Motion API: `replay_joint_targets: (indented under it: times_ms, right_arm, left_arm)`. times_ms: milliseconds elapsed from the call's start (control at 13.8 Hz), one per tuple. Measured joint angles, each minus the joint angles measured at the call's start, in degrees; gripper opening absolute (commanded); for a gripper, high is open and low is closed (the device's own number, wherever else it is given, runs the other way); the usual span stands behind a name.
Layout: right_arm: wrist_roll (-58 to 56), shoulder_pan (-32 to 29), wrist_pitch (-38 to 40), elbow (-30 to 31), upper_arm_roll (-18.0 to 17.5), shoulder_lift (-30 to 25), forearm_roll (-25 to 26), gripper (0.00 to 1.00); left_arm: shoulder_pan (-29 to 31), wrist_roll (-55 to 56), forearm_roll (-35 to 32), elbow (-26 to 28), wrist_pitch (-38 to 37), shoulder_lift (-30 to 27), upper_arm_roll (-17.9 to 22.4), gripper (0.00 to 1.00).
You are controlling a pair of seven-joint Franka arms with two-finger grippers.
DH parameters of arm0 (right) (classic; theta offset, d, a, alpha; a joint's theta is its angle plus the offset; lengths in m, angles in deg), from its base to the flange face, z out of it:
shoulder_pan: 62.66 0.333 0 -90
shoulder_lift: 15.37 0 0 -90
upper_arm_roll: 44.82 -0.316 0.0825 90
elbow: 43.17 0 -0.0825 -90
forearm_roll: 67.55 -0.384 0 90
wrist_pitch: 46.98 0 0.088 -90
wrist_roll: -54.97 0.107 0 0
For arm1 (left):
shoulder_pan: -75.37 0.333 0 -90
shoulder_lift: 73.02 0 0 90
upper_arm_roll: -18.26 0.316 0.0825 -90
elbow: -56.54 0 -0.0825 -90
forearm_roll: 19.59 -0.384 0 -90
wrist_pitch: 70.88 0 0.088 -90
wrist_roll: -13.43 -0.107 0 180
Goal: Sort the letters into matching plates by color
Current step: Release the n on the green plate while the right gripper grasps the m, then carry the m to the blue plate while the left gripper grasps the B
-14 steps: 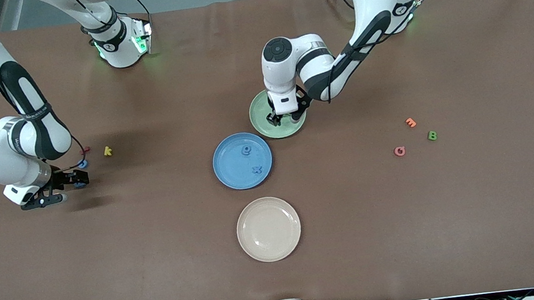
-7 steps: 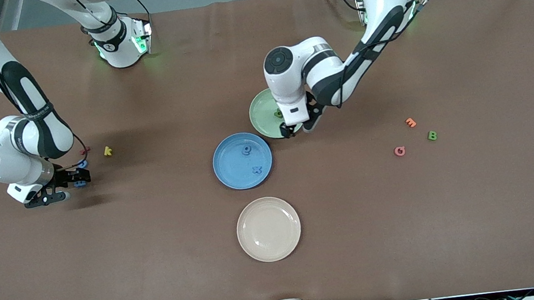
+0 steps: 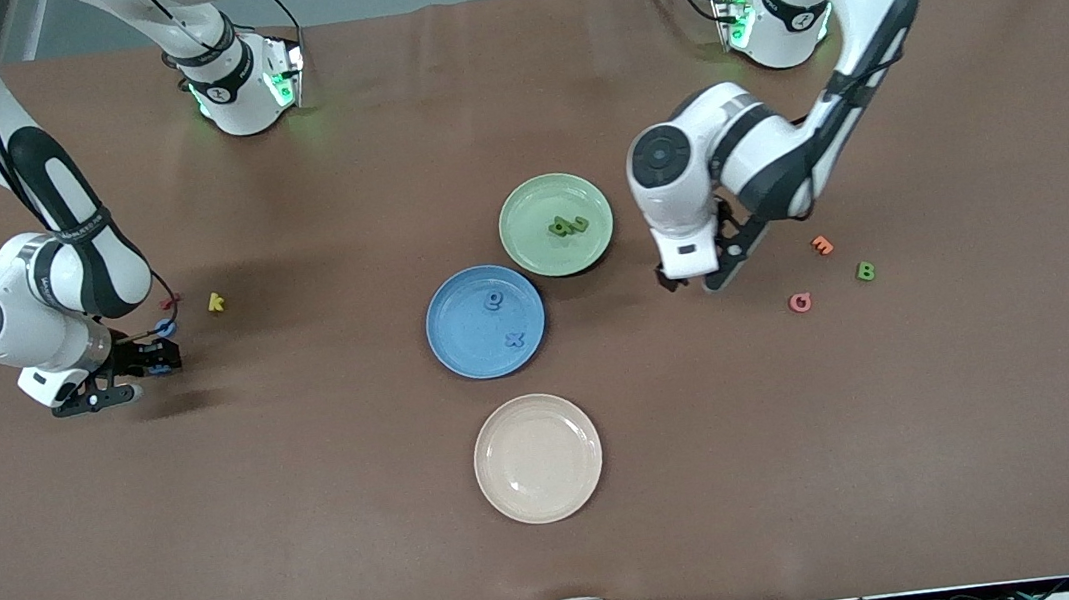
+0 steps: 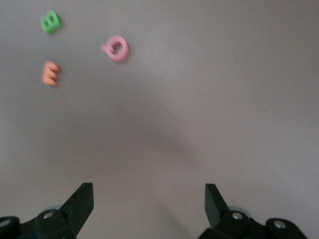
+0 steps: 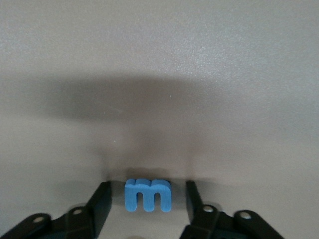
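So far, sorted: two blue letters point(image 3: 503, 319) lie in the blue plate point(image 3: 455, 347); green letters point(image 3: 568, 226), at least two and touching, lie in the green plate point(image 3: 528, 245).
Blue m point(image 5: 147, 195): sits on the worktop point(image 3: 318, 516) between the fingers of the right claw point(image 3: 161, 360), toward the right arm's end; fingers stand just apart from it, no grip yet.
Second blue letter point(image 3: 164, 329): on the worktop just beside that claw, unsorted.
Green B point(image 3: 864, 271): unsorted, near an orange letter point(image 3: 822, 245) and a pink one point(image 3: 799, 302).
Left claw point(image 3: 690, 279): spread wide, empty, over bare worktop between green plate and B.
Judgement: roughly half done.
Others: yellow letter point(image 3: 215, 301), cream plate point(image 3: 504, 490).
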Motion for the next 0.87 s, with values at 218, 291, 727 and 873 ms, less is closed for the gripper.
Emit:
replay_joint_targets:
  times_ms: [218, 291, 727, 873]
  right_arm:
    - [-0.02, -0.02, -0.18, -0.06, 0.06, -0.17, 0.03, 0.31]
    - [-0.03, -0.05, -0.19, -0.05, 0.11, -0.25, 0.03, 0.26]
    - [-0.12, -0.05, -0.11, -0.1, 0.0, -0.25, 0.04, 0.19]
    - [-0.2, 0.04, 1.11, -0.62, -0.59, -0.36, 0.04, 0.19]
  left_arm:
    - [12.61, -10.81, -0.03, 3.14, -0.24, -2.01, -5.27, 0.95]
    - [17.0, -15.49, -0.03, 3.89, -0.27, -2.43, -6.81, 0.95]
    - [33.48, -48.53, -0.04, 6.39, 0.21, -2.8, -8.56, 0.93]
    - [37.65, -57.99, -0.04, 7.69, 3.42, -2.8, -8.64, 0.9]
